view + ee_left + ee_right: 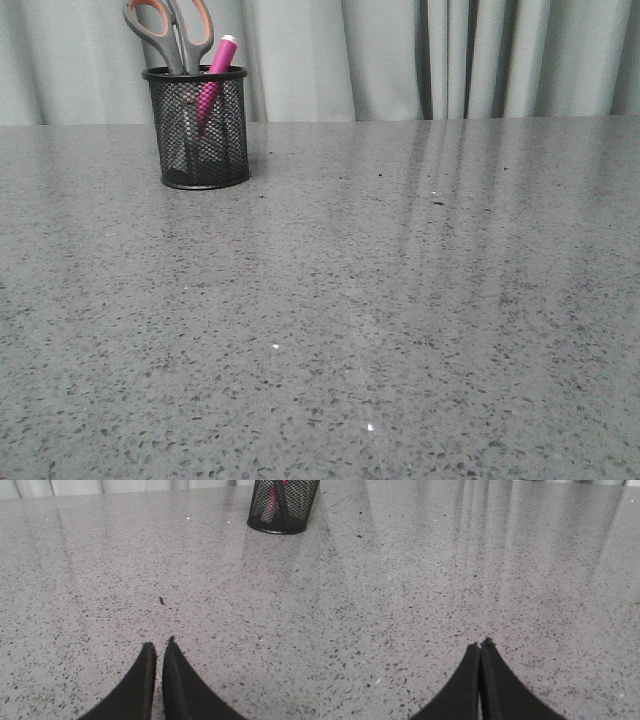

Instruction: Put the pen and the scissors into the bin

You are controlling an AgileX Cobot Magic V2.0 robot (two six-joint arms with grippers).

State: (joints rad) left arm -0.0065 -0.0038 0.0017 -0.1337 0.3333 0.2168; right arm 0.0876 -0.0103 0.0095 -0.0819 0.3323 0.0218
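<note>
The black wire-mesh bin (196,128) stands upright at the far left of the grey table. The scissors (170,30) stand in it, handles up above the rim. The magenta-pink pen (214,80) leans in it beside them, white tip up. The bin also shows in the left wrist view (282,505), far from the fingers, with pink showing through the mesh. My left gripper (159,643) is shut and empty, low over bare table. My right gripper (481,644) is shut and empty, over bare table. Neither gripper shows in the front view.
The speckled grey table (380,300) runs to a far edge against pale curtains (450,55). A small dark speck (161,600) lies on the table ahead of the left fingers.
</note>
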